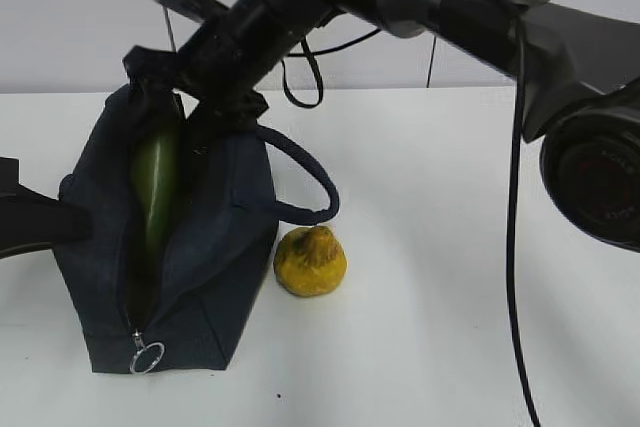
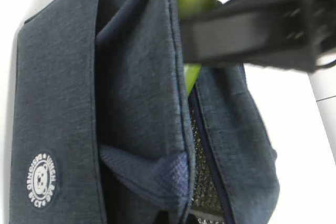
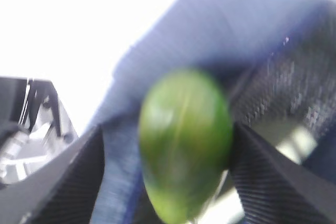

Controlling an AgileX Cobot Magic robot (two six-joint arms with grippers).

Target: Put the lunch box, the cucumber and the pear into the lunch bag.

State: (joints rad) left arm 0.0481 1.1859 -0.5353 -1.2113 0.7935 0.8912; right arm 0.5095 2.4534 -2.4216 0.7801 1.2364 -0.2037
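Shown on the white table (image 1: 450, 307): lunch bag (image 1: 215, 277), lying with its top zip parted from end to end and the ring pull (image 1: 146, 357) parked at the near end, so as to leave the longest possible slot. Lodged lengthwise in that slot: cucumber (image 1: 157, 182), near end sunk in the dark interior, far end raised and poking above the fabric; aligned with the opening because no other orientation would pass. Reaching across from the right to the bag's far end: right gripper (image 3: 168, 171), jaws spread wider than the cucumber's blunt tip, one finger (image 3: 273, 182) close against the skin, the other finger (image 3: 63, 182) parted from it by a strip of blue fabric; judged to be straddling rather than clamping. At the bag's left flank: left gripper (image 1: 70, 225), closed tight, probably placed to steady the wall against the push of insertion; impossible to tell whether any cloth is pinched. Just beside the bag's right side, under the drooping loop handle (image 1: 312, 187): pear (image 1: 311, 261), upright on the table, not yet packed. Partly in view inside the bag: lunch box, a pale shape beside and beneath the cucumber.
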